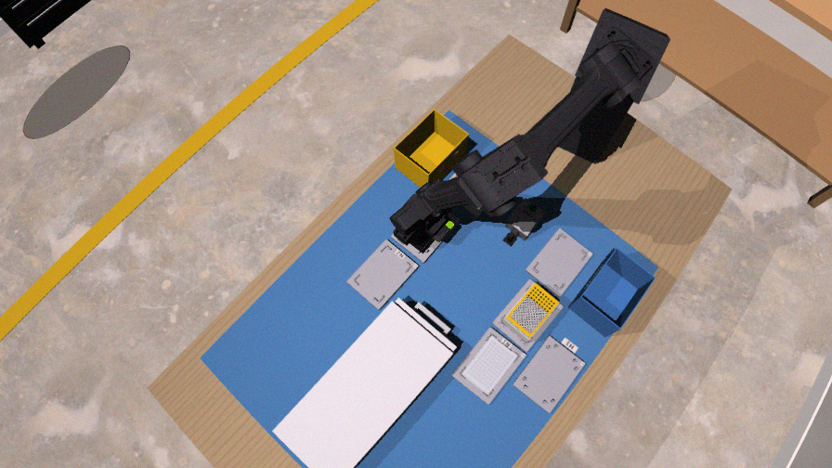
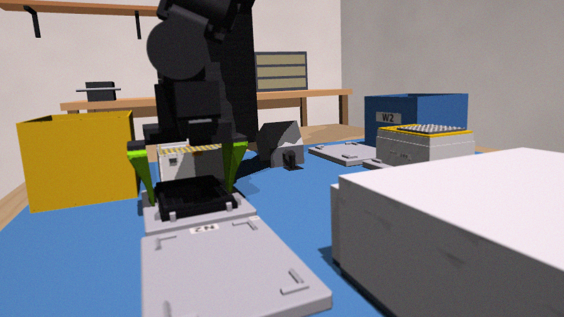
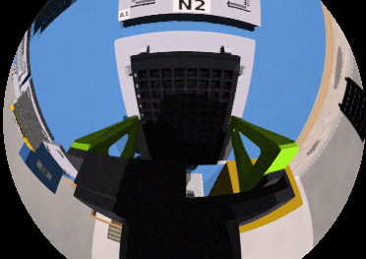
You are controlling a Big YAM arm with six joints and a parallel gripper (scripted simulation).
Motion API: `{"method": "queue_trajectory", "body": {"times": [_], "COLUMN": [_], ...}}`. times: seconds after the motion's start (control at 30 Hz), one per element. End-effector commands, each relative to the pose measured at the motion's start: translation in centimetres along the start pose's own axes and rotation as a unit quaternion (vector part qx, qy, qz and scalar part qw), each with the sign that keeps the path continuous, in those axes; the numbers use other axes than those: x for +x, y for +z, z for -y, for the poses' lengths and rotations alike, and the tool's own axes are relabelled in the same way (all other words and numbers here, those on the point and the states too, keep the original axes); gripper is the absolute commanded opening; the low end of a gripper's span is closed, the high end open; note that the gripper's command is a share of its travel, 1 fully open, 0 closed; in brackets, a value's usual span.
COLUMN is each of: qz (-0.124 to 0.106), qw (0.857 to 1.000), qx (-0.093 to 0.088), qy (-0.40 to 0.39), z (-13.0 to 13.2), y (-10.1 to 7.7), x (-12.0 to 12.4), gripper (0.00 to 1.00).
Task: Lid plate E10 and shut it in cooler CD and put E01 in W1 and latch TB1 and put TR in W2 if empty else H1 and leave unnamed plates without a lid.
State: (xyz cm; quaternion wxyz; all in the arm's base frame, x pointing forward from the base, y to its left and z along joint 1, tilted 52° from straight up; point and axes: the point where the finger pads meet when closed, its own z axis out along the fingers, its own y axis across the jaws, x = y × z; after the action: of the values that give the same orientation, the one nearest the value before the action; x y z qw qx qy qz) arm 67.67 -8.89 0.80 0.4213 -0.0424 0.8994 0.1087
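Observation:
The black assay plate [image 2: 193,196] sits on a grey nest beside the empty nest labelled N2 [image 2: 226,268]. My gripper [image 2: 191,195] is open, with its green fingers low at the plate's long sides. In the wrist view the plate [image 3: 183,92] lies between the spread fingers. In the overhead view the arm hides most of the plate, and the gripper [image 1: 422,233] is over it. The white plate [image 1: 488,365] rests on a nest near the cooler. The yellow bin W1 [image 1: 432,147] stands just behind the gripper.
The white cooler CD [image 1: 368,389] fills the front. The tip rack [image 1: 532,309] with its yellow top stands near the blue bin W2 [image 1: 617,291]. The tip box TB1 [image 2: 187,160] is right behind my fingers. Empty nests lie at the right [image 1: 558,260] and front right [image 1: 549,372].

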Motion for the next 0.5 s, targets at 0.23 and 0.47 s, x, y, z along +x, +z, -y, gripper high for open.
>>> {"method": "queue_trajectory", "body": {"times": [0.23, 0.47], "qz": [0.018, 0.016], "qw": [1.0, 1.0], "qx": [0.005, 0.004], "qy": [-0.004, -0.004], "z": [0.55, 0.41], "y": [-0.39, -0.35], "x": [-1.46, -1.26], "gripper": [0.0, 0.0]}}
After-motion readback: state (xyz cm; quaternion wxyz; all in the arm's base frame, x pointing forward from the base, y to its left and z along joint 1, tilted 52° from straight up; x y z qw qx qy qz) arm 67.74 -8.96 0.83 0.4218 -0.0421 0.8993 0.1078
